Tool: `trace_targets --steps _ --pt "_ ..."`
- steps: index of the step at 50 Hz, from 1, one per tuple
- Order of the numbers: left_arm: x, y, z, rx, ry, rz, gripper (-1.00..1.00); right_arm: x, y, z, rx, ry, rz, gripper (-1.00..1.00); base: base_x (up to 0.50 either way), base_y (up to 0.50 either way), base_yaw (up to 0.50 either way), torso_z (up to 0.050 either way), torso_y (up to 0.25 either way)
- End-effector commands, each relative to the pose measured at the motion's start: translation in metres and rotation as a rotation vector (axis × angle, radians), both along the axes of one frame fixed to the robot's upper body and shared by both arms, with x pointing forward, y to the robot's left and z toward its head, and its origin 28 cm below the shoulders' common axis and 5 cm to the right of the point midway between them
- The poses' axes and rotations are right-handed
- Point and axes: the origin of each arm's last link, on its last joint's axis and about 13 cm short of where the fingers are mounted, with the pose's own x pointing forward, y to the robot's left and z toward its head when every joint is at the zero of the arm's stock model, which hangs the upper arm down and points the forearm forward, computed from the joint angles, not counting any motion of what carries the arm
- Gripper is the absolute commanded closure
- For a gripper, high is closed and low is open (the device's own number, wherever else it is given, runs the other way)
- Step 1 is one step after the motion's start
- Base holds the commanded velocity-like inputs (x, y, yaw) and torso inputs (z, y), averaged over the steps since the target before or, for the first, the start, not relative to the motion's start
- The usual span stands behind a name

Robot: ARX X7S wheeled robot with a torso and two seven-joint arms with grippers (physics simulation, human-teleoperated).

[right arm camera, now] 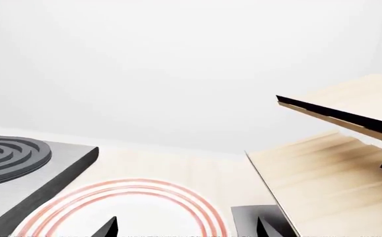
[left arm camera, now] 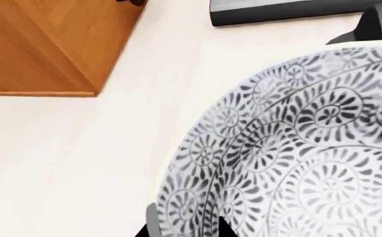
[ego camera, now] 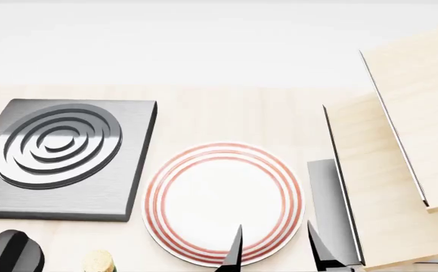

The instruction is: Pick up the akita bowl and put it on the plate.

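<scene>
The akita bowl (left arm camera: 309, 148), white with a dense dark grey floral pattern, fills most of the left wrist view and is out of the head view. My left gripper (left arm camera: 184, 232) has its two dark fingertips on either side of the bowl's wall at the rim, shut on it. The plate (ego camera: 222, 201), white with red rings, lies on the pale table in front of me and also shows in the right wrist view, plate (right arm camera: 131, 207). My right gripper (ego camera: 275, 255) hangs open over the plate's near right edge with nothing between its fingers, right gripper (right arm camera: 187, 229).
A square dark grey stove burner (ego camera: 60, 158) sits left of the plate. Pale wooden panels (ego camera: 400, 141) and a grey slab (ego camera: 328, 209) stand at the right. A black knob (ego camera: 11, 255) and a cork-like top (ego camera: 98, 263) are at the near left. An orange-brown wooden box (left arm camera: 46, 44) lies near the bowl.
</scene>
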Motion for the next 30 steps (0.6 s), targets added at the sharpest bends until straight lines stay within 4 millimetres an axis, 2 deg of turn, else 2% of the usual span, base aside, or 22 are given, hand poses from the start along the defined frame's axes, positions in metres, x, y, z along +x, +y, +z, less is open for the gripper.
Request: trace_targets --steps 1,12,18,25,30 --pt "-0.005 -0.008 -0.018 -0.097 0.096 -0.060 1.00 0.000 0.000 -0.001 0.004 0.003 -0.003 -1.00 0.00 0.00 0.00 0.000 0.000" --pt "-0.005 -0.007 -0.014 -0.084 0.066 -0.052 1.00 0.000 0.000 0.000 0.003 0.000 0.001 -1.00 0.00 0.00 0.00 -0.003 0.000" --pt "-0.005 -0.006 -0.011 -0.007 0.033 -0.034 1.00 0.001 0.000 -0.001 0.003 0.002 0.000 -1.00 0.00 0.00 0.00 -0.002 0.000" --pt "-0.005 -0.004 0.001 0.046 -0.102 0.011 1.00 0.001 0.000 0.000 0.004 0.002 0.001 -1.00 0.00 0.00 0.00 -0.001 0.000" --pt "-0.006 -0.003 0.004 0.048 -0.127 0.013 1.00 0.001 0.000 0.000 0.002 0.002 0.000 -1.00 0.00 0.00 0.00 -0.002 0.000"
